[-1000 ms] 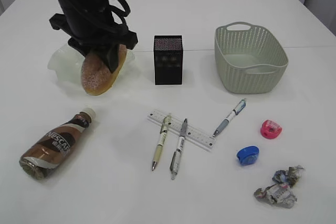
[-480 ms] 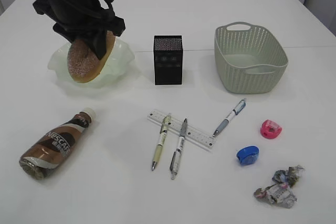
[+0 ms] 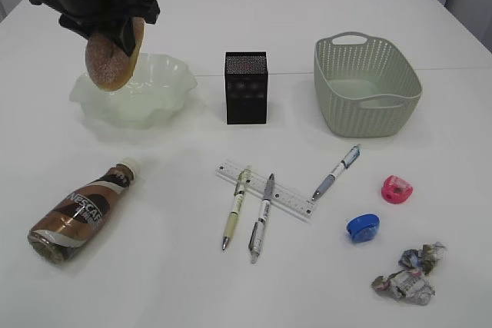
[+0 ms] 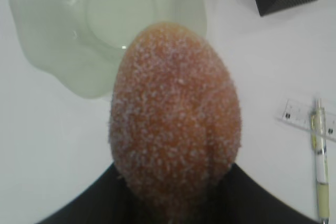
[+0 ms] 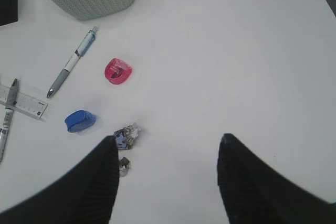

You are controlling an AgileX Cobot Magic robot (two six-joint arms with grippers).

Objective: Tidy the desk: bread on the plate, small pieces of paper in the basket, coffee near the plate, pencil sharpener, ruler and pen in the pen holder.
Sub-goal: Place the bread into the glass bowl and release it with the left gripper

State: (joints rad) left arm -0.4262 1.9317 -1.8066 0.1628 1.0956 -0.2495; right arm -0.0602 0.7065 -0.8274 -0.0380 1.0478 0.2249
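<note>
Heads up, your left gripper point(image 3: 115, 32) is clamped on the sugared bread point(image 3: 113, 53), which hangs on end over the left rim of the wavy glass plate point(image 3: 165, 90), not over its middle. Let go from there and I'd guess it tips off the rim onto the table, so slide it in over the bowl first. Your right gripper point(image 5: 167, 171) sits wide open and empty above bare table, and the pen holder point(image 3: 246, 87) stands clear of the plate.

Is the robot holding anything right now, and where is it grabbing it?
Yes. The left gripper holds the sugared bread by its upper end, above the plate. The right gripper is open, holding nothing.
</note>
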